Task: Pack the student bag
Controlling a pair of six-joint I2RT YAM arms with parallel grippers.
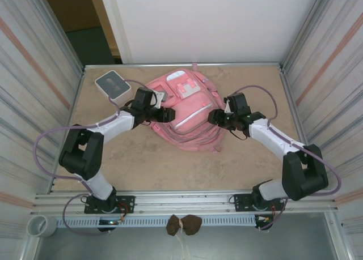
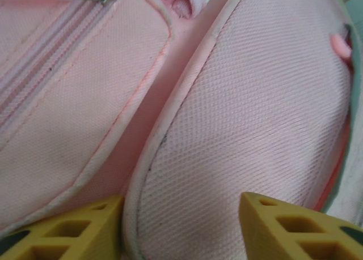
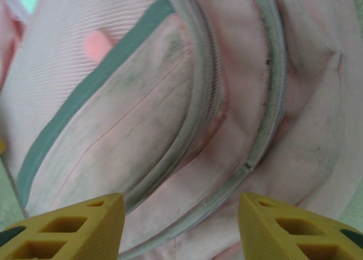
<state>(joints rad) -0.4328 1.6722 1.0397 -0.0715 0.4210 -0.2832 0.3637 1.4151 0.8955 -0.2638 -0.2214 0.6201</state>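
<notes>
Yellow fingertips (image 2: 68, 231) of the left tool (image 2: 180, 217) and right tool (image 3: 180, 214) stand part-open against the pink student bag (image 1: 190, 110) on the table's (image 1: 170, 163) far middle, holding nothing, so closing here could merely pinch loose fabric and drag it.

Pink student bag (image 1: 195, 121), white patches (image 1: 177, 75)

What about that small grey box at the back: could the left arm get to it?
Probably yes: the grey box lies on open table near the left gripper, on that arm's side of the pink backpack, nothing in between.
</notes>
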